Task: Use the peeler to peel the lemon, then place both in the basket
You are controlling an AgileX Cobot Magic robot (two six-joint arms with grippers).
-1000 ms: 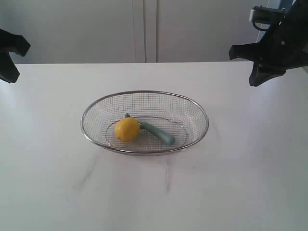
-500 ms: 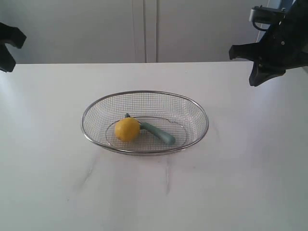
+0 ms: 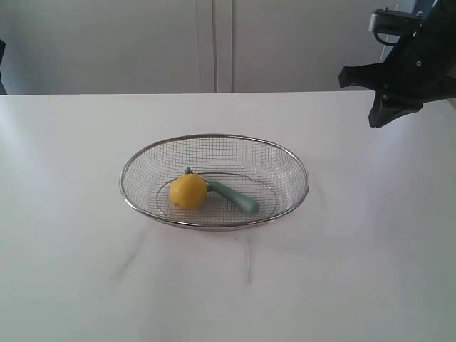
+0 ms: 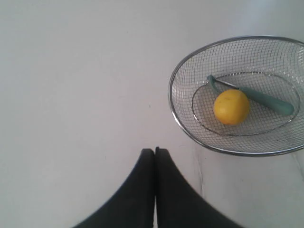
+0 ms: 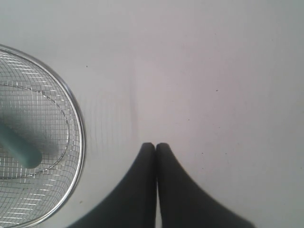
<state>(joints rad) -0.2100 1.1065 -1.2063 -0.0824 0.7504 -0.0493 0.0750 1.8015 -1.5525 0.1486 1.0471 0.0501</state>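
Note:
The yellow lemon [image 3: 188, 191] lies inside the wire-mesh basket [image 3: 285, 154] at the middle of the white table, touching the teal-handled peeler [image 3: 234, 197] that rests beside it on the basket floor. The left wrist view shows the same lemon [image 4: 231, 107], peeler [image 4: 266, 99] and basket [image 4: 176, 120]. My left gripper [image 4: 155, 150] is shut and empty, high over bare table away from the basket; in the exterior view it has almost left the frame at the left edge. My right gripper [image 5: 155, 145] is shut and empty, raised at the far right [image 3: 388, 96], beside the basket [image 5: 80, 142].
The white table [image 3: 342, 271] spreads on all sides of the basket. Pale cabinet doors [image 3: 214, 43] form the wall behind its far edge. The right arm's dark body [image 3: 420, 50] hangs above the table's back right corner.
The left arm has drawn back to the left and almost out of the exterior view. The right arm, lemon, peeler and basket have not moved.

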